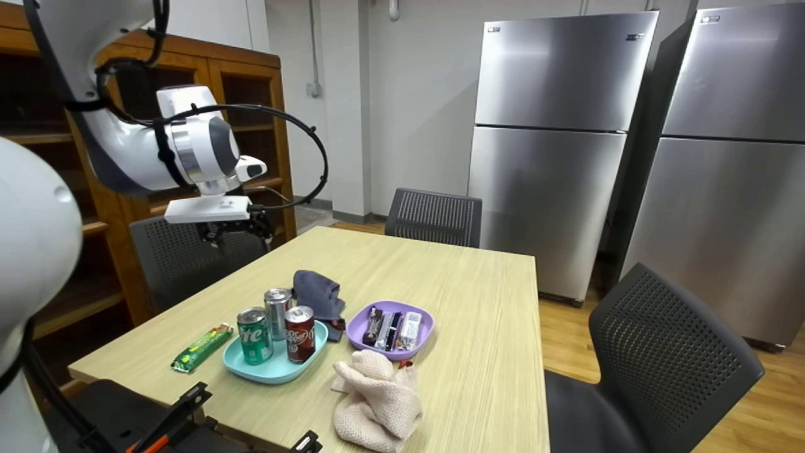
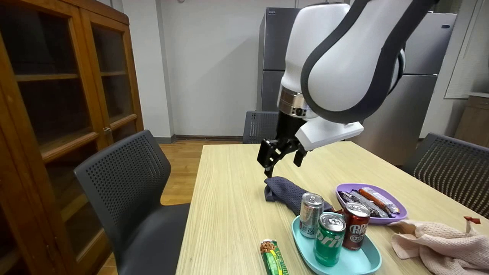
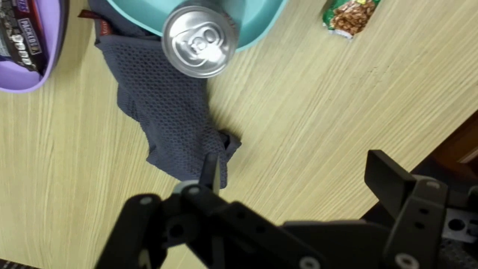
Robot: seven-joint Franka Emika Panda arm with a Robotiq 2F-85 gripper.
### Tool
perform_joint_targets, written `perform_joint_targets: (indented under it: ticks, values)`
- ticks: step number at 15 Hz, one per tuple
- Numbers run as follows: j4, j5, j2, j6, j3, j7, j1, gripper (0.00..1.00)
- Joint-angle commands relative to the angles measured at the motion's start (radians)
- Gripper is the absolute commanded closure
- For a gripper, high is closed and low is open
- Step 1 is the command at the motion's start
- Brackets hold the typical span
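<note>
Blue tray (image 2: 357, 263) under three cans (image 2: 331, 235), maybe to keep them together; empty gripper (image 3: 293, 166), spread wide, near gray cloth (image 3: 168, 108) on tabletop (image 3: 310, 104).

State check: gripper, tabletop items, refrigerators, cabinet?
Gripper, open, empty
Sprite can, upright
Dr Pepper can, upright
Silver can, upright
Teal tray, holding three cans
Purple tray, holding wrapped bars
Nature Valley bar, wrapped, lying flat
Dark gray cloth, crumpled
Beige cloth, crumpled
Refrigerators, doors shut
Wooden cabinet, visible doors shut
</note>
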Motion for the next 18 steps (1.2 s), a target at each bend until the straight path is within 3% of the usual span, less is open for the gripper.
perform_joint_targets:
  ticks: [1, 7, 13, 18]
  values:
    - [0.024, -0.010, 0.019, -0.052, 0.009, 0.107, 0.080, 0.00]
    - [0.057, 0.052, 0.093, -0.059, 0.032, 0.176, 0.158, 0.00]
    - [0.098, 0.283, 0.226, -0.009, 0.172, 0.076, 0.074, 0.00]
    - [0.137, 0.304, 0.302, -0.022, 0.147, 0.076, 0.086, 0.00]
